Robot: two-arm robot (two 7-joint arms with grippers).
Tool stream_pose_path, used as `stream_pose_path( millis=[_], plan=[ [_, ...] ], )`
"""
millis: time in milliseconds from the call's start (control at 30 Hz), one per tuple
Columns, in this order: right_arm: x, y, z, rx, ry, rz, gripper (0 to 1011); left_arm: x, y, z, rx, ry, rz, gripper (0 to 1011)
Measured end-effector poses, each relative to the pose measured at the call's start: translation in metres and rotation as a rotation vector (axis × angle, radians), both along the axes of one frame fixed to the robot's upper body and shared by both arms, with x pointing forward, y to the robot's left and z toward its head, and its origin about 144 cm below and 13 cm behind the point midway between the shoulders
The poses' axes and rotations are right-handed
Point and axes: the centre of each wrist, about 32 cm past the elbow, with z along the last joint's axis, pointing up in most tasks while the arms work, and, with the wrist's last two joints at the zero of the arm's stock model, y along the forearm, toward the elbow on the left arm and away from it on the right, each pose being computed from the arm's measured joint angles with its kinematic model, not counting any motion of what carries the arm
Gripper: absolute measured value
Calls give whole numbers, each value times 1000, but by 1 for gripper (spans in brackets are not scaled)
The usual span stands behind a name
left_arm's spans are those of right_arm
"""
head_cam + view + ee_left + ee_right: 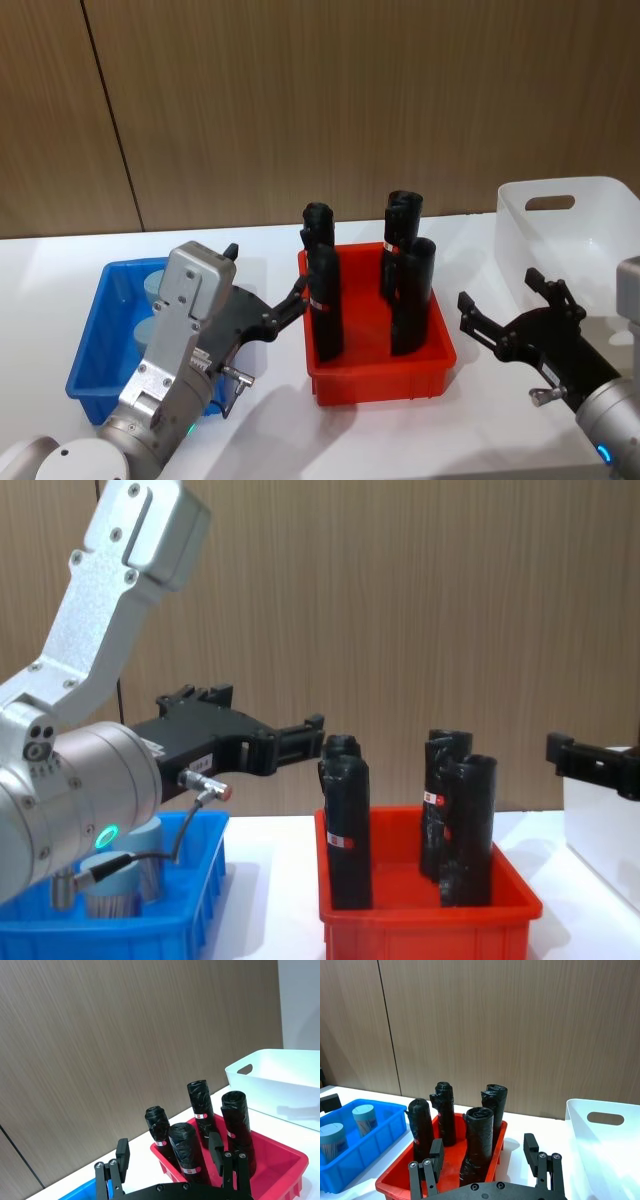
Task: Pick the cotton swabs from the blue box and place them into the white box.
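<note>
Head view: the blue box (88,350) sits at the lower left and the white box (515,235) at the right edge, with a red bin (380,385) of black rolls (327,305) between them. The cotton swabs (157,284) stand inside the blue box, partly hidden by the left arm. The left gripper (266,270) hovers by that box's right rim, spread wide and empty. The right gripper (498,290) hangs at the lower right in front of the white box, also wide and empty. We judge that each arm waits beside the box nearest it, since the red bin lies across the direct path.

Left wrist view: the left gripper (169,1150) shows its fingers well apart along the bottom edge, aimed past the rolls. A corner of the blue box (82,1192) peeks in at the lower left, so we judge the tool is not yet lined up over a tub.

Right wrist view: at the left edge, two tubs of cotton swabs (364,1119) stand upright in the blue box (380,1145). Their long axes are vertical and their pale lids face up, which suits a grasp from above. The right gripper (483,1149) holds nothing.

Chest view: at the lower left, one tub (115,898) stands upright behind the left arm, while the left gripper (265,710) reaches level above the box's right end.
</note>
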Motion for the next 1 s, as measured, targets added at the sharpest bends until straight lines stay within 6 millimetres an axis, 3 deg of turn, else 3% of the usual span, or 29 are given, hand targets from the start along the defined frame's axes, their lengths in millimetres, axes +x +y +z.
stream_pose_path(
  millis=[1000],
  plan=[
    [0, 0, 0, 0, 0, 0, 1001, 0, 0, 0, 0, 0, 0, 1000]
  ],
)
